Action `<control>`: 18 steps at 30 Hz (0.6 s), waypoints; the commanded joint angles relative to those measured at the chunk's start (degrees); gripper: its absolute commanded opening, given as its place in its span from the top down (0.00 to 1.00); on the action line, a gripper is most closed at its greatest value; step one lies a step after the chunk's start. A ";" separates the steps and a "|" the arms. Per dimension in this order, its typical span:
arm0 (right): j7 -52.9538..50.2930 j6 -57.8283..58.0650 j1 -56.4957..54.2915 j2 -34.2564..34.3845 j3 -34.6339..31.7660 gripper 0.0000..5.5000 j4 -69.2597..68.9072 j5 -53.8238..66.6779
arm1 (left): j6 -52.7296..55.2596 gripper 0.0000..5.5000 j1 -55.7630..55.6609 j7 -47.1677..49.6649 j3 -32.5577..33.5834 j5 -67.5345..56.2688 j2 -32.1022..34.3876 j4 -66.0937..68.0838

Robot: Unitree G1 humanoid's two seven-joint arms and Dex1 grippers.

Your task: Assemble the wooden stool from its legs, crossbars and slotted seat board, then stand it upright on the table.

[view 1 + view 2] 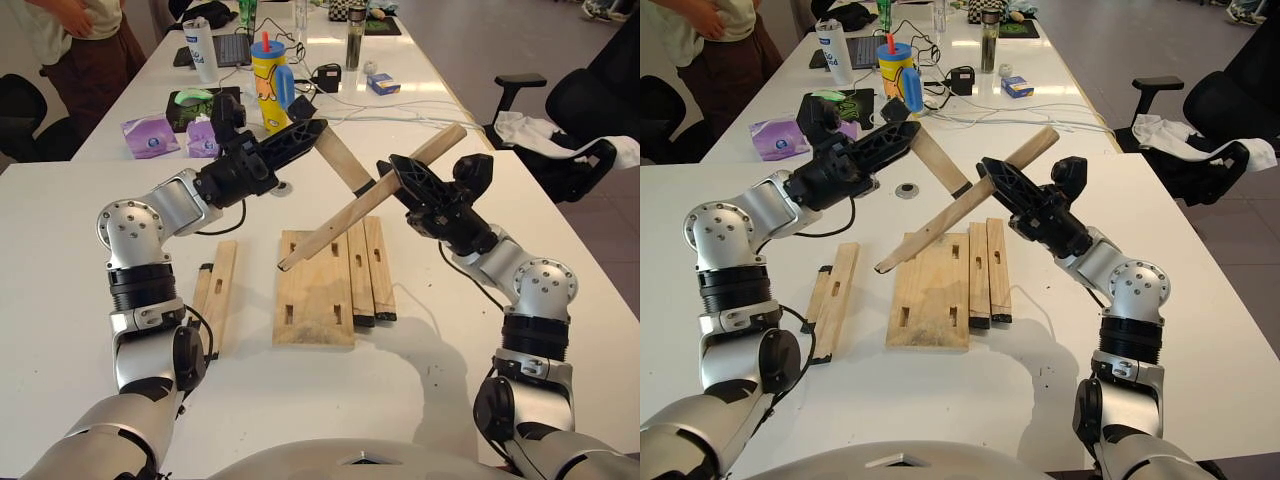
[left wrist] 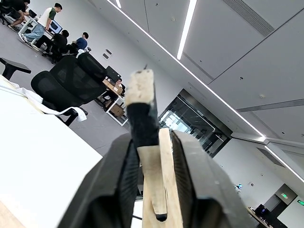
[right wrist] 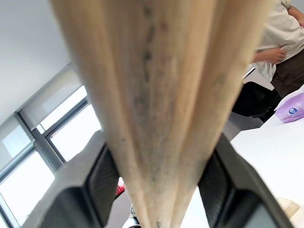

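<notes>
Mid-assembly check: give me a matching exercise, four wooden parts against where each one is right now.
1. short dark-tipped piece
2. long leg
3. slotted seat board
4. bar pair by left arm

A. in right pincer, slanted above board
B. flat on table, centre
C. in left pincer
D. flat on table, left of board

Pairs: 1-C, 2-A, 3-B, 4-D.

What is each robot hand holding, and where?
Left gripper clamps a short stick by one end; right gripper clamps a long stick above its middle.
</notes>
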 commanded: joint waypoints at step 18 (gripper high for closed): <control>5.55 -0.32 2.71 -12.10 -7.58 0.63 1.09 1.27 | -4.45 0.38 27.61 -11.41 -12.56 8.93 20.39 -26.30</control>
